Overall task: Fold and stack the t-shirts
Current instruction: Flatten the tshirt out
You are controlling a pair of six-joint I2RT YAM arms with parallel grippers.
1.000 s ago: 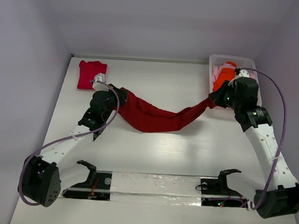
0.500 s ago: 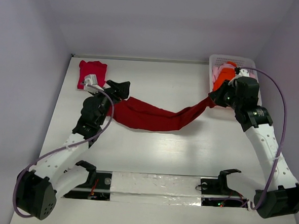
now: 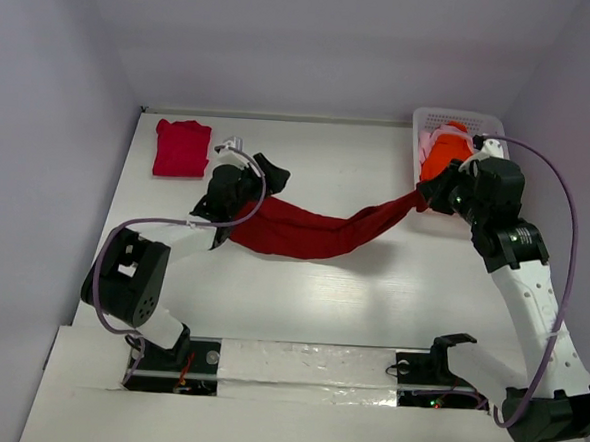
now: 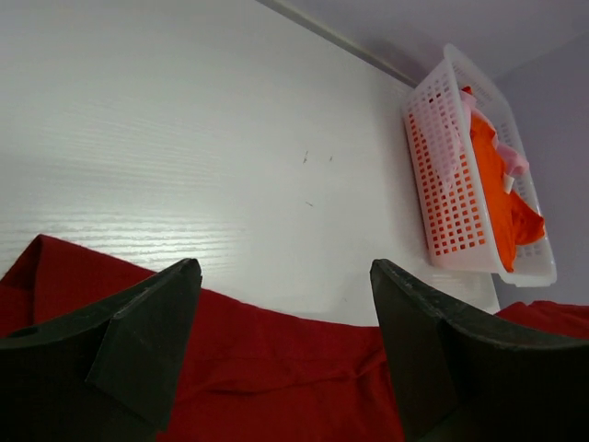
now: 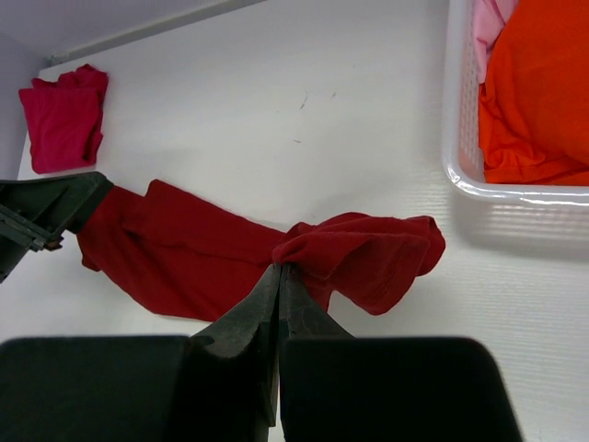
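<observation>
Left gripper [image 4: 282, 269]: fingers spread wide, nothing between them, over left end of dark red shirt [image 3: 304, 230], frame centre. Right gripper [image 5: 279, 274]: fingers pinched together on shirt's right end.

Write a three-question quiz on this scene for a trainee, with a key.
1. True or false: the right gripper is shut on one end of the dark red t-shirt.
2. Where does the orange t-shirt lie? A: spread flat on the table. B: in the white basket. C: draped over an arm.
3. Fill in: the left gripper is ___ above the dark red t-shirt's other end, gripping nothing.

Key: 1 true; 2 B; 3 open.
</observation>
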